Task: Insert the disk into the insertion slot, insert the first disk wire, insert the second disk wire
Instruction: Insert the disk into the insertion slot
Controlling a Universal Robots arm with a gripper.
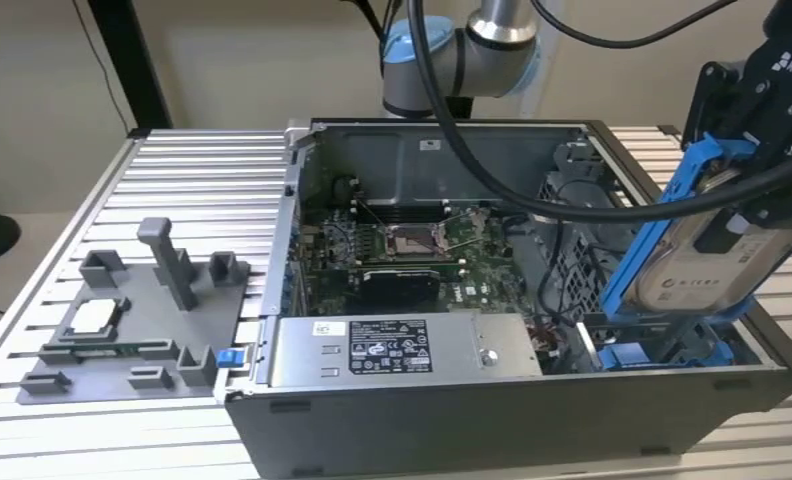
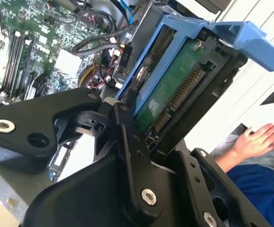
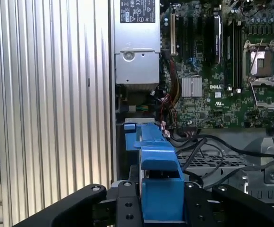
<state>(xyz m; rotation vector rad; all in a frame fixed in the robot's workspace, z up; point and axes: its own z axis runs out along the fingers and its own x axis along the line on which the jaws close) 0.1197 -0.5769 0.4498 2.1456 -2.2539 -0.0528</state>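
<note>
The disk (image 1: 710,255), a silver-grey drive in a bright blue carrier, hangs tilted above the front corner of the open computer case at the exterior view's right. My gripper (image 1: 750,200) is shut on its upper end. In the second wrist view the disk's green circuit board and connector (image 2: 175,90) face the camera between my black fingers (image 2: 127,142). The insertion slot (image 1: 650,352), a bay with blue rails, lies just below the disk's lower end. Black cables (image 3: 198,146) lie loose beside the bay; I cannot tell which are the disk wires.
A grey power supply (image 1: 396,350) with a white sticker sits along the case front, the motherboard (image 1: 410,250) behind it. A perforated cage (image 3: 212,163) borders the bay. A grey fixture (image 1: 129,310) rests on the slatted table. A person's hand (image 2: 257,139) is nearby.
</note>
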